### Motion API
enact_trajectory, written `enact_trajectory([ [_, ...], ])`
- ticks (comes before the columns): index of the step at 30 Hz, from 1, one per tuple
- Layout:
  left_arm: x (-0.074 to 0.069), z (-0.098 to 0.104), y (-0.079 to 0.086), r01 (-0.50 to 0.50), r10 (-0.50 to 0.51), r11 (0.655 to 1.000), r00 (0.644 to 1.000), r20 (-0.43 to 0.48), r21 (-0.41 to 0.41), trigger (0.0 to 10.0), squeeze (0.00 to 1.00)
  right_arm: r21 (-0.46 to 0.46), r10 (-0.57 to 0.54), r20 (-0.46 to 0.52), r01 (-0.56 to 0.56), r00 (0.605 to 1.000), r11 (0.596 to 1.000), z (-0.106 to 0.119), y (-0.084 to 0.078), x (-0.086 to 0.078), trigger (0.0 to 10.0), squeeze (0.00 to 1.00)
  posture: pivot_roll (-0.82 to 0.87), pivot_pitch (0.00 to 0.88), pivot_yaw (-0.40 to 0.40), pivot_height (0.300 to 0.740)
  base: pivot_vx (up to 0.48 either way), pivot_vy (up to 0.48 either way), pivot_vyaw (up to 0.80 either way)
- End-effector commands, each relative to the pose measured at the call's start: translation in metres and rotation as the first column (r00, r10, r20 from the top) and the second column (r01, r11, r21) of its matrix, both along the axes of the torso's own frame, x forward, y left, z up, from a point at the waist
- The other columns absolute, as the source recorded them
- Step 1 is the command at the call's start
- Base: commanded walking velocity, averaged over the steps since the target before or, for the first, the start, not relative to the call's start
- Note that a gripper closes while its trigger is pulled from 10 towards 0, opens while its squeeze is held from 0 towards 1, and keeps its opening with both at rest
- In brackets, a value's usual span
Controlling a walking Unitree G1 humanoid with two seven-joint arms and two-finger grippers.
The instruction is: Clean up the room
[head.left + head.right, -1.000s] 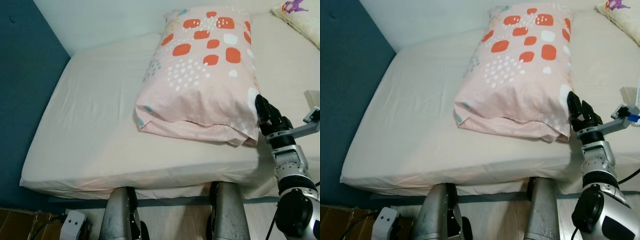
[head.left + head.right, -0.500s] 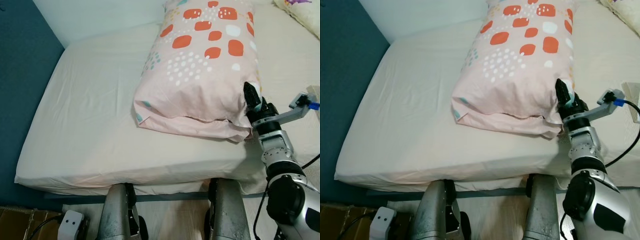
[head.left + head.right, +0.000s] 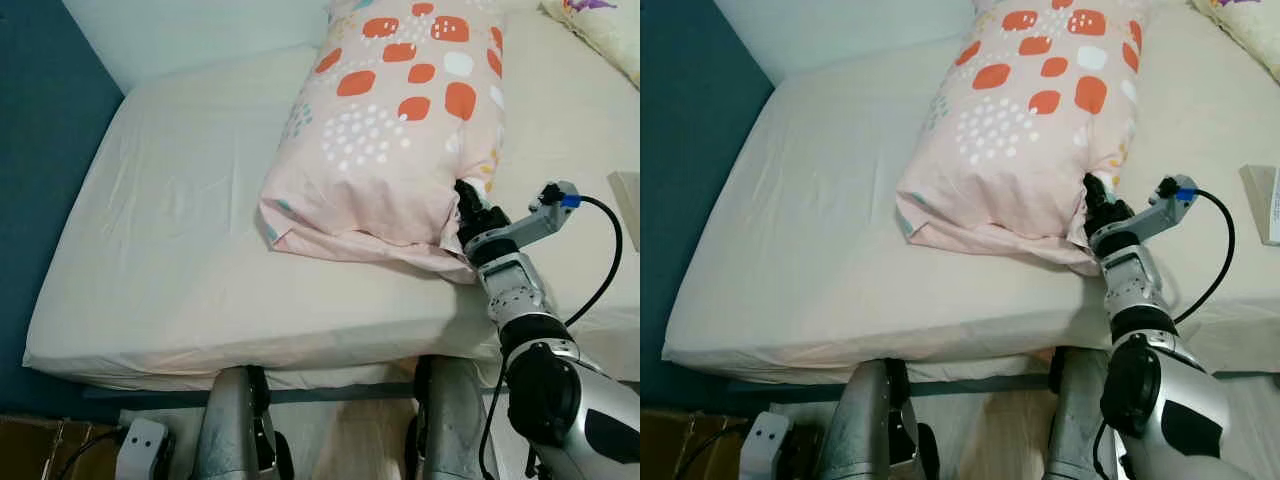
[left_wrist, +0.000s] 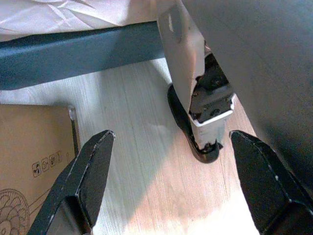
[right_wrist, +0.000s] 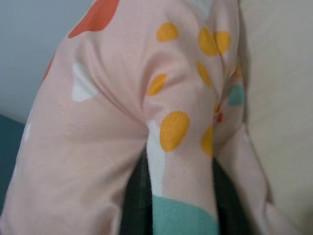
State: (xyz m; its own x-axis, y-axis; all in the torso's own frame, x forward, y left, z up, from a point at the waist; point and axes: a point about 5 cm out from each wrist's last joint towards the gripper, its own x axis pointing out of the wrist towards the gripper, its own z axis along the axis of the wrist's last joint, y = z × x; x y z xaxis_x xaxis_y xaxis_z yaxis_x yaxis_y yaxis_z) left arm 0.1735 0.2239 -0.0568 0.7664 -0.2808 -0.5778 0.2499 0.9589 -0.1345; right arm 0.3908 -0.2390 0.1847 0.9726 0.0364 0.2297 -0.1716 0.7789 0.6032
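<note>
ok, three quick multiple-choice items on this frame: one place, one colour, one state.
1. Where does the pillow lie?
A. on the floor
B. on the bed
C. on a chair

2. What colour is the wall on the robot's left?
A. dark teal
B. yellow
C. red

3. What is the right gripper doing?
A. hanging idle
B. holding a cup
C. pinching the pillow's corner

Answers: 1 B, it rests on the bed. 2 A, dark teal beside the mattress. 3 C, the wrist view shows fabric bunched between its fingers.
</note>
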Motion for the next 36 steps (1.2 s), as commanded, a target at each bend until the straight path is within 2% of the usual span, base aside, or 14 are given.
enact_trajectory([
  [1, 0.008, -0.003, -0.028, 0.061, -0.06, 0.996, 0.998, 0.005, -0.06, 10.0, 0.0, -0.025, 0.011, -0.071, -0.013, 0.997, 1.0, -0.016, 0.005, -0.003, 0.0, 0.0, 0.02, 0.283, 0.093, 0.528, 0.0, 0.0, 0.0],
  [7, 0.023, 0.001, -0.039, 0.045, -0.043, 0.996, 0.999, 0.028, -0.076, 10.0, 0.0, -0.085, 0.012, -0.087, -0.019, 0.996, 0.996, -0.02, 0.005, -0.005, 0.0, 0.0, 0.0, 0.236, 0.072, 0.528, 0.0, 0.0, 0.0],
  [9, 0.036, 0.007, -0.046, 0.03, -0.025, 0.995, 0.998, 0.057, -0.093, 10.0, 0.0, -0.118, 0.039, -0.124, -0.053, 0.992, 0.992, -0.033, 0.012, -0.009, 0.0, 0.0, 0.0, 0.196, 0.057, 0.528, 0.0, 0.0, 0.0],
  [11, 0.036, 0.007, -0.046, 0.03, -0.025, 0.995, 0.998, 0.057, -0.093, 10.0, 0.0, -0.118, 0.039, -0.124, -0.053, 0.992, 0.992, -0.033, 0.012, -0.009, 0.0, 0.0, 0.0, 0.196, 0.057, 0.528, 0.0, 0.0, 0.0],
  [13, 0.053, 0.016, -0.05, 0.012, -0.001, 0.994, 0.995, 0.099, -0.108, 10.0, 0.0, -0.143, 0.073, -0.16, -0.097, 0.984, 0.985, -0.047, 0.022, -0.013, 0.0, 0.0, -0.01, 0.156, 0.049, 0.528, 0.0, 0.0, 0.0],
  [15, 0.083, 0.039, -0.05, -0.022, 0.052, 0.989, 0.977, 0.205, -0.146, 10.0, 0.0, -0.182, 0.134, -0.166, -0.164, 0.977, 0.97, -0.057, 0.038, -0.016, 0.0, 0.0, -0.02, 0.136, 0.047, 0.528, 0.0, 0.0, 0.0],
  [16, 0.083, 0.039, -0.05, -0.022, 0.052, 0.989, 0.977, 0.205, -0.146, 10.0, 0.0, -0.182, 0.134, -0.166, -0.164, 0.977, 0.97, -0.057, 0.038, -0.016, 0.0, 0.0, -0.02, 0.136, 0.047, 0.528, 0.0, 0.0, 0.0],
  [18, 0.098, 0.053, -0.05, -0.03, 0.074, 0.986, 0.962, 0.262, -0.167, 10.0, 0.0, -0.196, 0.164, -0.161, -0.195, 0.973, 0.961, -0.06, 0.045, -0.018, 0.0, 0.0, -0.02, 0.121, 0.043, 0.528, 0.0, 0.0, 0.0],
  [21, 0.137, 0.095, -0.052, -0.012, 0.102, 0.977, 0.906, 0.412, -0.215, 10.0, 0.0, -0.199, 0.226, -0.122, -0.247, 0.966, 0.949, -0.062, 0.06, -0.021, 0.0, 0.0, -0.03, 0.089, 0.044, 0.528, 0.0, 0.0, 0.0],
  [22, 0.137, 0.095, -0.052, -0.012, 0.102, 0.977, 0.906, 0.412, -0.215, 10.0, 0.0, -0.199, 0.226, -0.122, -0.247, 0.966, 0.949, -0.062, 0.06, -0.021, 0.0, 0.0, -0.03, 0.089, 0.044, 0.528, 0.0, 0.0, 0.0],
  [24, 0.154, 0.117, -0.058, 0.029, 0.088, 0.972, 0.874, 0.477, -0.233, 10.0, 0.0, -0.172, 0.244, -0.114, -0.261, 0.963, 0.95, -0.064, 0.067, -0.022, 0.0, 0.0, -0.04, 0.058, 0.044, 0.538, 0.0, 0.0, 0.0],
  [31, 0.158, 0.121, -0.069, 0.074, 0.046, 0.972, 0.872, 0.487, -0.224, 10.0, 0.0, -0.16, 0.296, -0.11, -0.31, 0.949, 0.937, -0.068, 0.083, -0.025, 0.0, 0.0, -0.05, 0.035, 0.047, 0.558, 0.0, 0.0, 0.0],
  [32, 0.147, 0.102, -0.072, 0.059, 0.039, 0.975, 0.904, 0.426, -0.215, 10.0, 0.0, -0.144, 0.33, -0.103, -0.343, 0.938, 0.928, -0.071, 0.094, -0.027, 0.0, 0.0, -0.06, 0.01, 0.045, 0.568, 0.0, 0.0, 0.0],
  [36, 0.134, 0.085, -0.069, 0.026, 0.057, 0.976, 0.928, 0.368, -0.217, 10.0, 0.0, -0.139, 0.358, -0.098, -0.369, 0.928, 0.919, -0.073, 0.103, -0.03, 0.0, 0.0, -0.06, 0.002, 0.042, 0.582, 0.0, 0.0, 0.0],
])
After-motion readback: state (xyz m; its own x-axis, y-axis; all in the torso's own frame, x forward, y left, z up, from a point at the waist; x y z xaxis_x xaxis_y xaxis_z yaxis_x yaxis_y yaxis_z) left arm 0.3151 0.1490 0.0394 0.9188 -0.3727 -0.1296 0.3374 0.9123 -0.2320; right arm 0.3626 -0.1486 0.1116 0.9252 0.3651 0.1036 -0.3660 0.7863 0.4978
